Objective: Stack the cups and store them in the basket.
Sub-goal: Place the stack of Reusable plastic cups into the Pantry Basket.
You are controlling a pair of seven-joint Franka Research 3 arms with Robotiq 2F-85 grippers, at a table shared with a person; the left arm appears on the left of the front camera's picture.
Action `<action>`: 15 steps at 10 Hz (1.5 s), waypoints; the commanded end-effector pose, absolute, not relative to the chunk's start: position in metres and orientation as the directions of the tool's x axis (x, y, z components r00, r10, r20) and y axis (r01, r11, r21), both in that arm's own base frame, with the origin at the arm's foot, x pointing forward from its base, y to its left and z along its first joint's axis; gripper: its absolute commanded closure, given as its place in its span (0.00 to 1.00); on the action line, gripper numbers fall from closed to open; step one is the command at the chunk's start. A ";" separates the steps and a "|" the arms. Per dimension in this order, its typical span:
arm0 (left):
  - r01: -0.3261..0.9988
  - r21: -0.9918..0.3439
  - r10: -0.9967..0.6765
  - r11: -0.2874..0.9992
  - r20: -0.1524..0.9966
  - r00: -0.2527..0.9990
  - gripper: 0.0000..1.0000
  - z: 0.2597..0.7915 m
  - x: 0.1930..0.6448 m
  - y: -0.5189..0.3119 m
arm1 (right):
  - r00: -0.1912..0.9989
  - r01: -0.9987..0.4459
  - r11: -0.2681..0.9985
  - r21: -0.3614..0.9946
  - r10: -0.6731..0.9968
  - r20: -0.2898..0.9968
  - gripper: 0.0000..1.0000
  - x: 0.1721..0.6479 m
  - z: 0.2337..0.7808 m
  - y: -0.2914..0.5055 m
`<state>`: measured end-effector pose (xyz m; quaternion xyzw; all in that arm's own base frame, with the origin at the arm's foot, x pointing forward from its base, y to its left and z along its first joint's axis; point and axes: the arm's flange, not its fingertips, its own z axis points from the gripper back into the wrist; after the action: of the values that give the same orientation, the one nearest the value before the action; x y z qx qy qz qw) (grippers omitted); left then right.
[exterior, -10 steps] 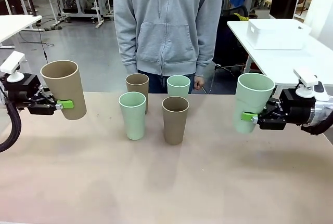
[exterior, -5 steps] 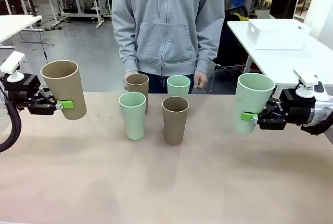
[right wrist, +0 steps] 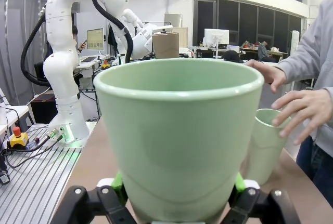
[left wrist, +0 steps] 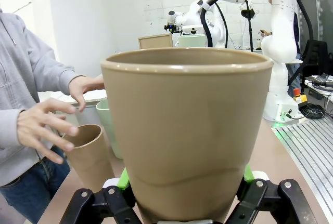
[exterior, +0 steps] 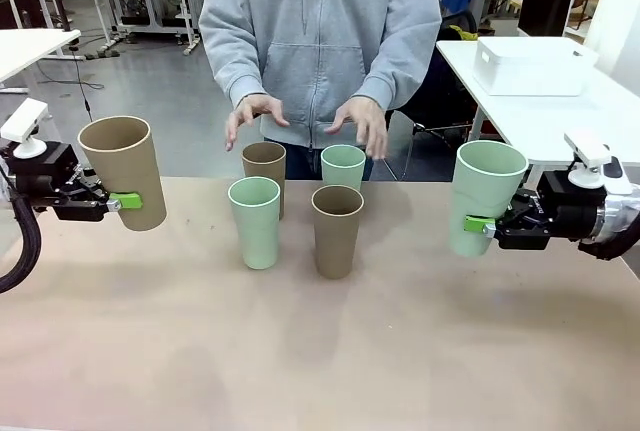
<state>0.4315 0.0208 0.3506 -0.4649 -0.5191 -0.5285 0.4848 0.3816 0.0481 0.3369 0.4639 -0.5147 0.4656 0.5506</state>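
left of the four standing cups (exterior: 337, 231), the left gripper (exterior: 118, 200) is clamped on a tan cup (exterior: 122, 171), mouth-up; right of them the right gripper (exterior: 478, 223) clamps a mint cup (exterior: 485, 196), likely ready for nesting. the basket (exterior: 530, 64) waits beyond them, rightward.

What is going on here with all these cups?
The robot's left hand grips a brown cup and its right hand grips a green cup, at opposite ends of the table. Four other cups stand in the middle, with the person's hands spread above them. The white basket sits on a side table.
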 end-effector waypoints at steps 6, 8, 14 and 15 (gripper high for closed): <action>0.995 0.105 -0.029 0.006 0.994 -0.104 0.16 0.354 0.431 0.020 | 0.031 -0.990 0.140 0.026 0.034 0.999 0.16 0.382 0.339 0.047; 0.995 0.105 -0.029 0.006 0.994 -0.104 0.16 0.354 0.431 0.020 | 0.031 -0.990 0.140 0.026 0.034 0.999 0.16 0.382 0.339 0.047; 0.995 0.105 -0.029 0.006 0.994 -0.104 0.16 0.354 0.431 0.020 | 0.031 -0.990 0.140 0.026 0.034 0.999 0.16 0.382 0.339 0.047; 0.995 0.105 -0.029 0.006 0.994 -0.104 0.16 0.354 0.431 0.020 | 0.031 -0.990 0.140 0.026 0.034 0.999 0.16 0.382 0.339 0.047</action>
<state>0.4315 0.0208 0.3506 -0.4649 -0.5191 -0.5285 0.4848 0.3816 0.0481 0.3369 0.4638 -0.5147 0.4656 0.5506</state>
